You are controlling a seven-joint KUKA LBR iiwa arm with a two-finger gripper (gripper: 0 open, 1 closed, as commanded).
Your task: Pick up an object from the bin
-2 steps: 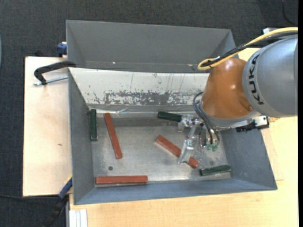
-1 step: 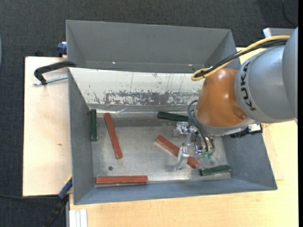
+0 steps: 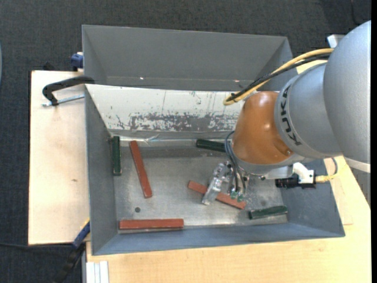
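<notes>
I count three red bars [image 3: 197, 187] [image 3: 140, 168] [image 3: 151, 223], one of them beneath my hand [image 3: 222, 188]. I count three dark green bars [image 3: 211, 145] [image 3: 267, 213] [image 3: 116, 155], two near my hand, one well apart.

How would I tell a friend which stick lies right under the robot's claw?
In the grey bin, look right of the floor's middle, where the gripper hangs. Beneath it lies a short red stick, slanting down to the right. Nearest it lie dark green sticks; the other red sticks lie to the left.
</notes>
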